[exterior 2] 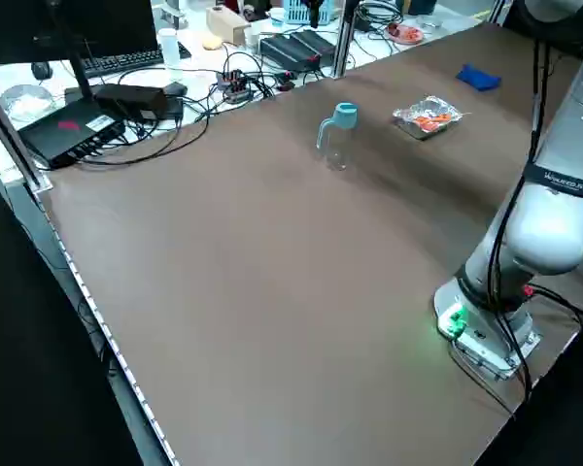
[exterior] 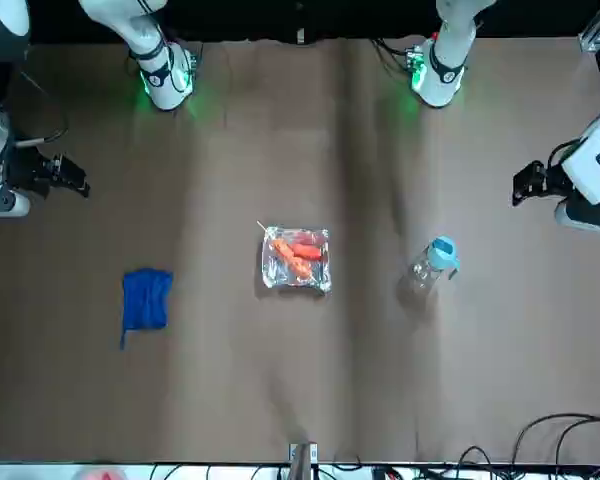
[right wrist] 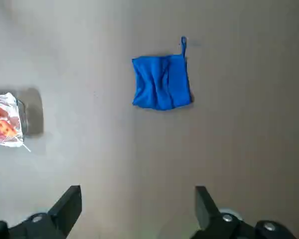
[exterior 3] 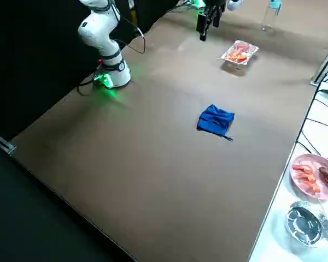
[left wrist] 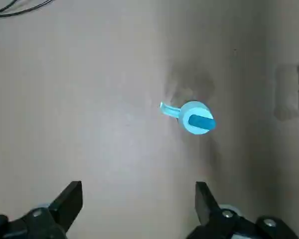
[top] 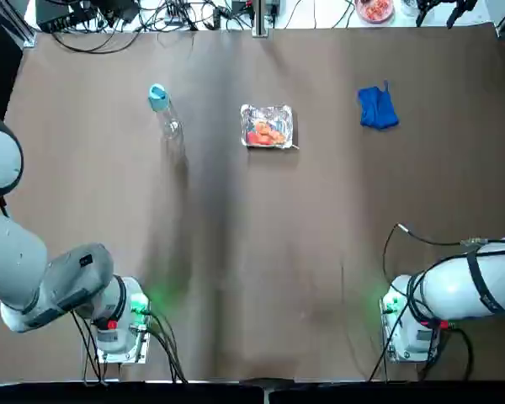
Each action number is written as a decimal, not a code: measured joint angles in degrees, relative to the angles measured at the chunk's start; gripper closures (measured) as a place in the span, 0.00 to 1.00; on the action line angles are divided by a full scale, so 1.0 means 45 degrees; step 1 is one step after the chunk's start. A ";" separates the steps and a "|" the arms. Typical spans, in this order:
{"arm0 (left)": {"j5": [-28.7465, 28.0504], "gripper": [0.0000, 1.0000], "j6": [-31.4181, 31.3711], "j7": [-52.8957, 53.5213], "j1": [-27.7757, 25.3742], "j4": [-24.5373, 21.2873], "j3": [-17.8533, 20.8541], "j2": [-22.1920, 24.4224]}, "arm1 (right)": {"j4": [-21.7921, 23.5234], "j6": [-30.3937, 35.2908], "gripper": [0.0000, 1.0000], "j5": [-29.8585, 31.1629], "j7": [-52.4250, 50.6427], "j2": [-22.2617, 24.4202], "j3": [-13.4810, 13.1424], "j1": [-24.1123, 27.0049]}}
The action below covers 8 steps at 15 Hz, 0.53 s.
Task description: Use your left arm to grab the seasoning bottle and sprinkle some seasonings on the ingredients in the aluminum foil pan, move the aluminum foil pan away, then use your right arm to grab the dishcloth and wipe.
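Observation:
The seasoning bottle (top: 163, 110), clear with a light blue cap (left wrist: 197, 118), stands upright at the far left of the brown table (top: 236, 278). The aluminum foil pan (top: 268, 126) with orange-red ingredients (exterior: 298, 254) sits at the far middle. A blue dishcloth (top: 377, 108) lies crumpled at the far right. My left gripper (left wrist: 137, 199) hangs open high above the table, short of the bottle and holding nothing. My right gripper (right wrist: 137, 201) is open too, high above bare table short of the dishcloth (right wrist: 162, 82). The front view shows both grippers, right (exterior: 75, 182) and left (exterior: 523, 187), raised at the table's sides.
Both arm bases (top: 122, 332) (top: 408, 328) with green lights stand at the near edge. Cables (top: 151, 17) run along the far edge. Beyond it sit a plate of food (exterior 3: 314, 174), a metal bowl (exterior 3: 304, 224) and black electronics (exterior 2: 78, 131).

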State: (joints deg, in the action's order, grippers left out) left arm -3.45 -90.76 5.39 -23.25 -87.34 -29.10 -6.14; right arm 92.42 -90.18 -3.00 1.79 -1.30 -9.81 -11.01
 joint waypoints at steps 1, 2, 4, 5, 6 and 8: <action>0.0000 0.00 0.0000 0.0007 -0.0005 -0.0009 -0.0004 0.0000 | 0.0000 0.0000 0.00 0.0000 0.0000 0.0000 0.0003 0.0000; 0.0000 0.00 0.0001 0.0017 -0.0023 -0.0015 -0.0004 0.0000 | 0.0000 0.0000 0.00 0.0000 0.0000 0.0000 0.0007 0.0000; 0.0000 0.00 0.0003 0.0011 -0.0074 -0.0017 -0.0003 0.0000 | 0.0000 0.0000 0.00 0.0000 0.0000 0.0000 0.0011 -0.0001; 0.0000 0.00 0.0003 -0.0005 -0.0095 -0.0018 -0.0002 0.0000 | 0.0000 0.0000 0.00 0.0000 0.0000 0.0000 0.0014 -0.0001; 0.0000 0.00 0.0003 -0.0053 -0.0123 -0.0021 0.0000 0.0000 | 0.0000 0.0001 0.00 0.0000 -0.0001 0.0000 0.0019 -0.0002; 0.0002 0.00 0.0008 -0.0324 -0.0301 -0.0083 0.0025 -0.0007 | 0.0001 0.0030 0.00 -0.0009 -0.0002 0.0000 0.0041 -0.0003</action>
State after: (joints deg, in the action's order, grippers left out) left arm -3.44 -90.72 3.94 -24.61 -87.71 -28.99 -6.17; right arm 92.42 -90.05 -3.04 1.78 -1.30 -9.63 -11.03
